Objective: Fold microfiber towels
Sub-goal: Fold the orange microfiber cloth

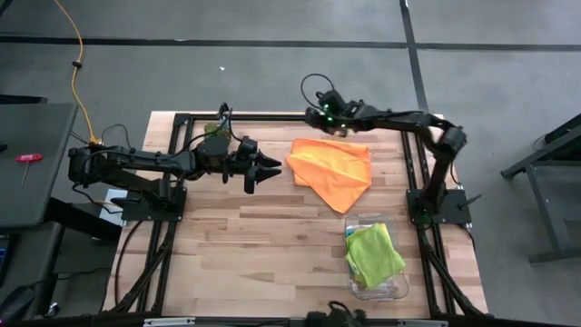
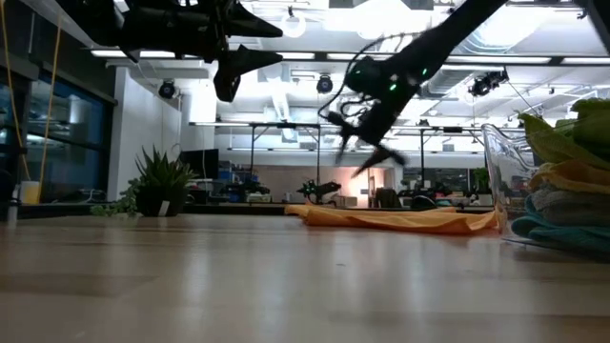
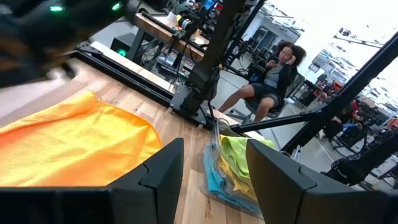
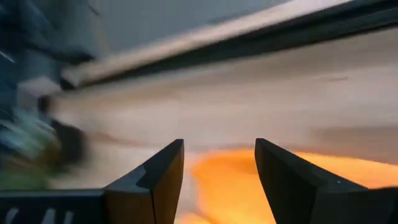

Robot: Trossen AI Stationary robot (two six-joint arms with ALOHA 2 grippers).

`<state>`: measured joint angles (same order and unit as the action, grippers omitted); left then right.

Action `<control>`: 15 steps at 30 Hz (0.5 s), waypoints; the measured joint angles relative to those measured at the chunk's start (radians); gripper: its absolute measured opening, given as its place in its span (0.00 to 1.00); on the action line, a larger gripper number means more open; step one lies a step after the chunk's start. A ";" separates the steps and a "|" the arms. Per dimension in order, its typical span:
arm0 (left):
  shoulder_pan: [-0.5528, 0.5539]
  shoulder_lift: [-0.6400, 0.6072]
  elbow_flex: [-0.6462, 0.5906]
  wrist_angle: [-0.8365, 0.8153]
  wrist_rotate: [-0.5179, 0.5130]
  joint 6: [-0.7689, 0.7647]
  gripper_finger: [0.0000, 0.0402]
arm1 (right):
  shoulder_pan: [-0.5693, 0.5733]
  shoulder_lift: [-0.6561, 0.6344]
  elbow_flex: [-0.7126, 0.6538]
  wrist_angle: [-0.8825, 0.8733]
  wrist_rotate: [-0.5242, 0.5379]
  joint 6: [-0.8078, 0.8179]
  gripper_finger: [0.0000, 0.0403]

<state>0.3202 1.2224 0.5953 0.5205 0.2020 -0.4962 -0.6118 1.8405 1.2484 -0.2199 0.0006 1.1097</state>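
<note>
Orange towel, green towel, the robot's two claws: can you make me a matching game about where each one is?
Things:
1. orange towel
2. lime green towel
3. left gripper
4. right gripper

Places:
A. on top of the pile in the clear bin
B. open, above the orange towel's far edge
C. spread on the wooden table
D. open, beside the orange towel's left edge

Pairs: 1-C, 2-A, 3-D, 4-B
</note>
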 joint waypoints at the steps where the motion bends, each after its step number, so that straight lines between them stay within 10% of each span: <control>1: 0.000 0.000 0.000 0.000 0.000 0.001 0.41 | -0.007 -0.029 0.000 -0.080 0.000 -0.062 0.47; 7: 0.000 0.000 0.000 0.000 -0.001 0.002 0.41 | -0.021 -0.176 -0.075 -0.455 0.053 -0.253 0.47; 15: 0.000 0.000 0.000 0.000 -0.002 0.001 0.41 | -0.042 -0.327 -0.457 -0.209 -0.085 -0.078 0.47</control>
<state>0.3202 1.2224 0.5953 0.5205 0.2001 -0.4950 -0.6536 1.5134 0.7914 -0.4293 -0.0846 1.0320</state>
